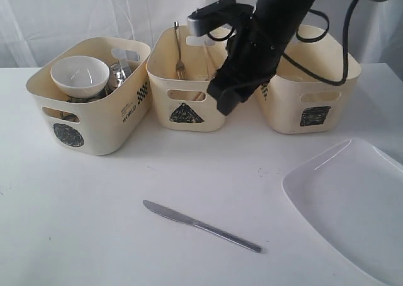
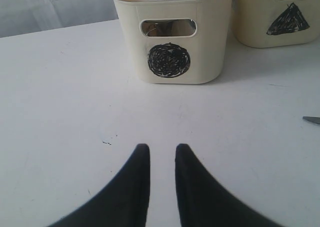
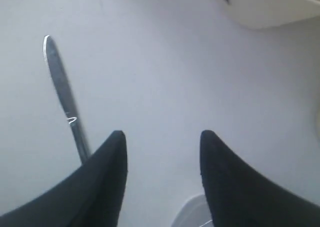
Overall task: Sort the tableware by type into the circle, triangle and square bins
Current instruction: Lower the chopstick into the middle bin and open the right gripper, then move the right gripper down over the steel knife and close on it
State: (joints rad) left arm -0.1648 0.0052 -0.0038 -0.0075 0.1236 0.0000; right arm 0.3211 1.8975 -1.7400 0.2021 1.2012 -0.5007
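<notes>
A steel knife point(image 1: 201, 225) lies flat on the white table, near the front. A large white rectangular plate point(image 1: 352, 204) rests at the front right. At the back stand the circle bin point(image 1: 94, 119), the triangle bin point(image 1: 186, 100) and the square bin point(image 1: 312, 103). The circle bin holds a white bowl point(image 1: 80, 75) and a steel mug point(image 1: 119, 72). A fork point(image 1: 180, 62) stands in the triangle bin. My right gripper point(image 1: 230, 100) hangs open in front of the triangle bin, above the table and empty point(image 3: 162, 134). The knife point(image 3: 62, 92) lies beyond one finger. My left gripper point(image 2: 162, 147) faces the circle bin point(image 2: 172, 42), its fingers slightly apart with nothing between them.
The right arm and its cables cross over the square bin. The plate's rim point(image 3: 192, 212) shows just under the right gripper. The knife's tip point(image 2: 312, 120) reaches the edge of the left wrist view. A white curtain hangs behind the bins.
</notes>
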